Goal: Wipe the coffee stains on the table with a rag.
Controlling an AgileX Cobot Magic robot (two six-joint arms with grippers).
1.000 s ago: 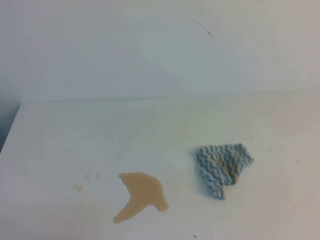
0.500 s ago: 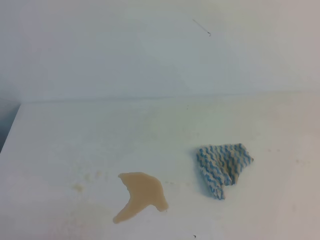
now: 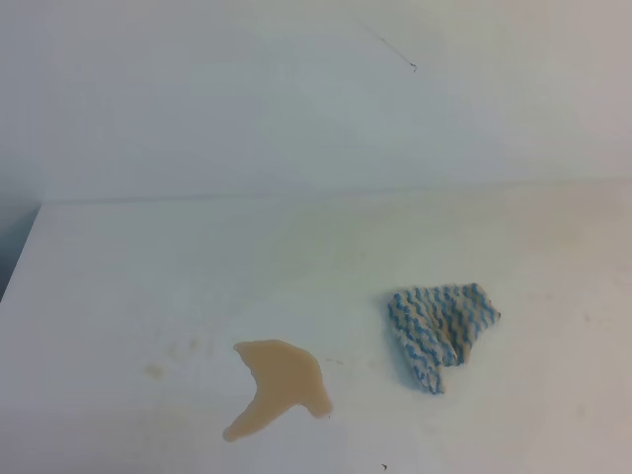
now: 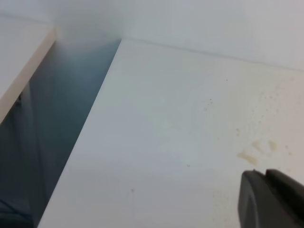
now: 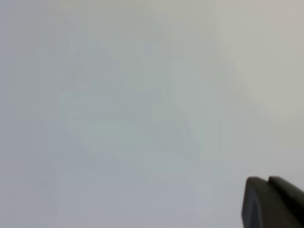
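You'll find the rag (image 3: 441,334) lying crumpled on the table (image 3: 118,286), right of the coffee stains (image 3: 278,387) and apart from them, probably nearer your closed right gripper (image 5: 273,202); whether the left gripper (image 4: 270,199) is closed I cannot tell.

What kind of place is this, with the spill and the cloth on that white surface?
Probably a bare test bench for robot practice, not a lived-in kitchen: a plain white table against a blank white wall, holding only a tan coffee puddle and a crumpled zigzag-striped rag.
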